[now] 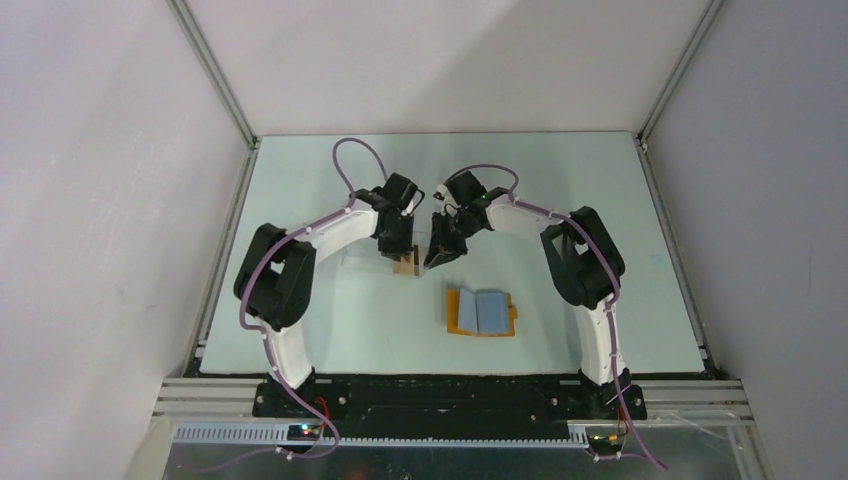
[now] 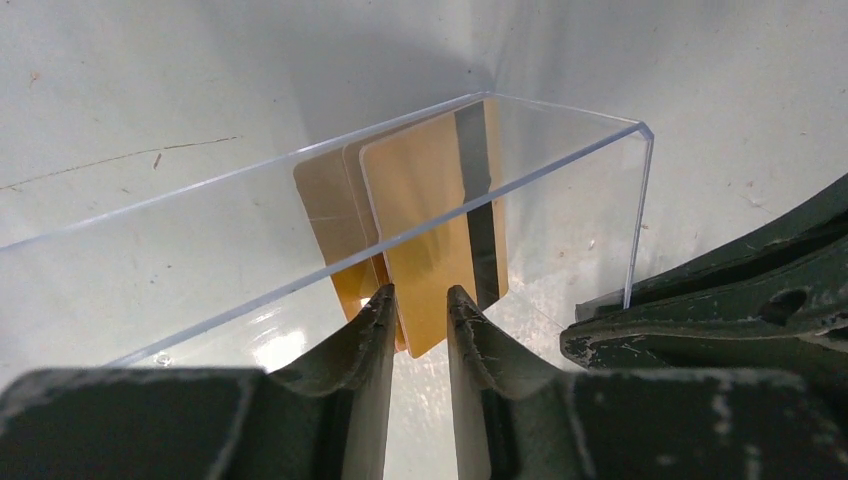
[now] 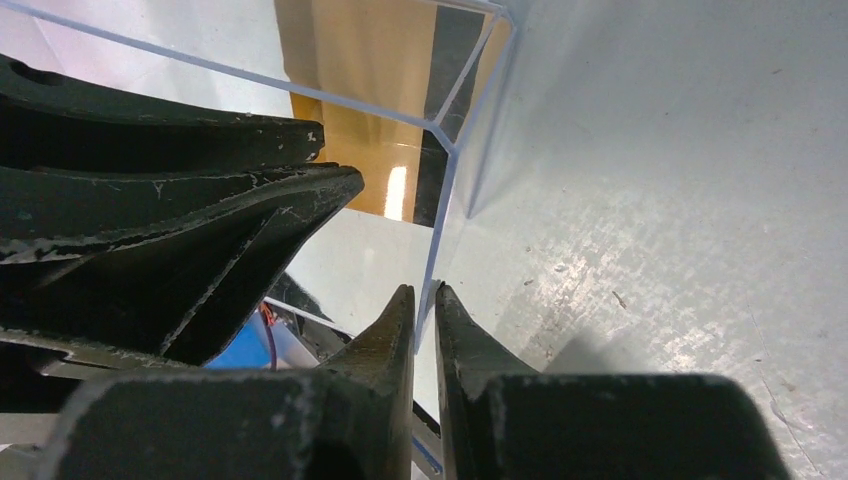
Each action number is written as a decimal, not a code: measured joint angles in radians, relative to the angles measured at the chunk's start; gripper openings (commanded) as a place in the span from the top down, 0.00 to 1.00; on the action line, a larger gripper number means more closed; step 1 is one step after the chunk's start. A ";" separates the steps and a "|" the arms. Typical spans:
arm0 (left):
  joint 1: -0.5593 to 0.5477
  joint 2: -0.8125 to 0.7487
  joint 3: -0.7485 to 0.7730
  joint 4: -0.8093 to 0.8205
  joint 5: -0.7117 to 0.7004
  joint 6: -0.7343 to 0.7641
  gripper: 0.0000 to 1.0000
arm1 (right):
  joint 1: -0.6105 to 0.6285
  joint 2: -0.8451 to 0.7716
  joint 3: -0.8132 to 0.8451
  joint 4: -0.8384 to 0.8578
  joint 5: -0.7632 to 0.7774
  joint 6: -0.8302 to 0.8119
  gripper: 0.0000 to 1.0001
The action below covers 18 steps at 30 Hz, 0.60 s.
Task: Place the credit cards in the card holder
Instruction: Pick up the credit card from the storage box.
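Inside clear case (image 2: 632, 210): credit cards (image 2: 425, 200) just beyond slightly spread left hand (image 2: 421, 300) | right hand (image 3: 425, 300) pinches its wall

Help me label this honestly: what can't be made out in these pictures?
Card count: left wrist view, the front card covers those behind it in the clear case.
Left hand: same view, unclear whether its fingers touch the card.
Right hand: right wrist view, its fingertips hide any contact with the case wall.
Wallet pockets: top view, too small.
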 measured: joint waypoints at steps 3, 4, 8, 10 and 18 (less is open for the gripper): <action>0.000 0.000 0.000 -0.001 -0.001 0.010 0.71 | 0.000 0.000 0.000 -0.004 0.004 0.000 1.00; 0.000 0.000 0.000 -0.002 -0.003 0.014 0.71 | 0.000 0.000 0.000 -0.005 0.006 0.000 1.00; -0.002 0.000 0.000 -0.009 -0.013 0.017 0.72 | 0.004 0.000 0.002 -0.012 0.008 -0.001 1.00; -0.002 0.001 0.000 -0.013 -0.016 0.021 0.72 | 0.007 0.000 0.004 -0.017 0.012 -0.002 1.00; -0.005 0.010 0.000 -0.017 -0.032 0.025 0.67 | 0.022 0.000 0.028 -0.049 0.047 -0.013 1.00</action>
